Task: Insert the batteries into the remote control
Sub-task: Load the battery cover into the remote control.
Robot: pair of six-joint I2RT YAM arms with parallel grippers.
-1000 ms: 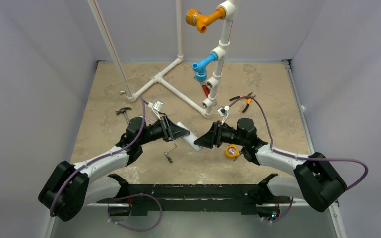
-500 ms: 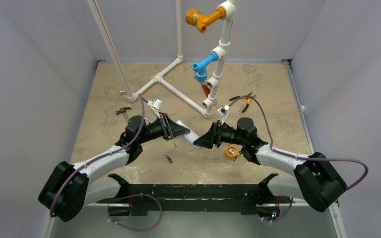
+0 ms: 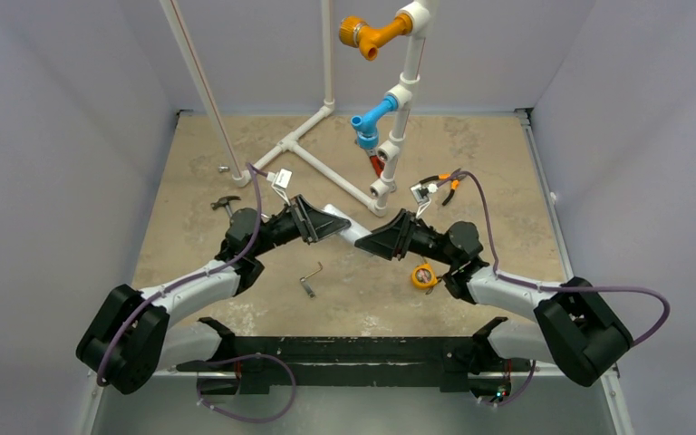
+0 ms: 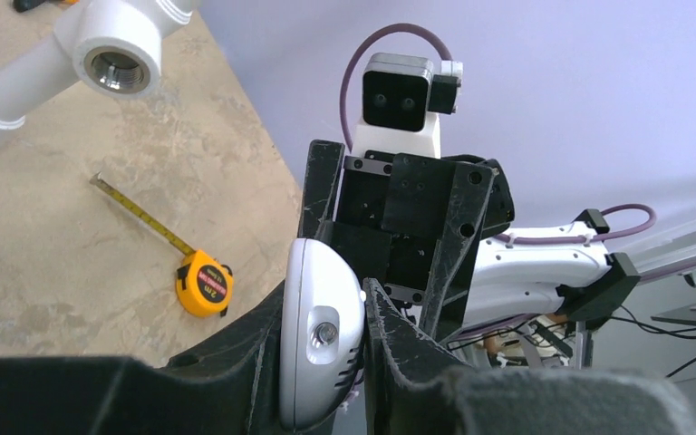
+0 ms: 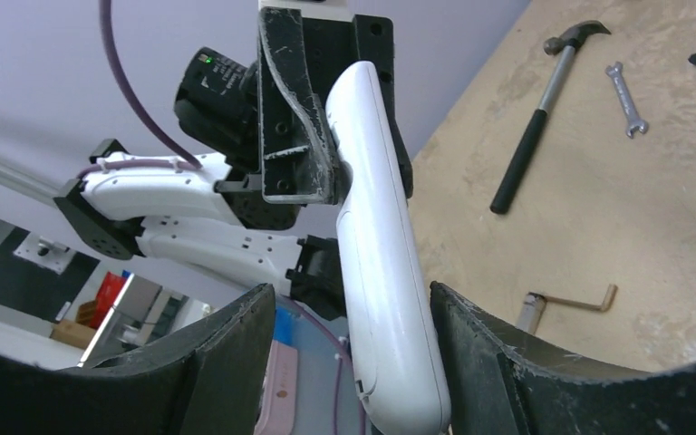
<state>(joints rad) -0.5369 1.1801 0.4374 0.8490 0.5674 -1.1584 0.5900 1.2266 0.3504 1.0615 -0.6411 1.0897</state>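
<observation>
The remote control (image 3: 346, 227) is a slim white handset held in the air between the two arms. My left gripper (image 3: 329, 224) is shut on one end of it. In the left wrist view that rounded end (image 4: 322, 331), with its small lens, is clamped between the two black fingers of my left gripper (image 4: 326, 349). My right gripper (image 3: 373, 243) stands open around the other end. The remote's smooth back (image 5: 382, 272) lies close to the right finger (image 5: 471, 349), with a wide gap to the left finger (image 5: 236, 353) of my right gripper (image 5: 353, 358). The batteries are out of view.
A yellow tape measure (image 3: 424, 275) lies beside the right arm. A hex key (image 3: 311, 279) is in front of the left arm, and a hammer (image 3: 227, 204) and a small wrench (image 5: 625, 100) lie at the left. Pliers (image 3: 444, 181) and a white pipe frame (image 3: 326, 172) stand behind.
Both grippers and the remote between them have moved up, higher above the table. The right arm has lifted up and away from the tape measure.
</observation>
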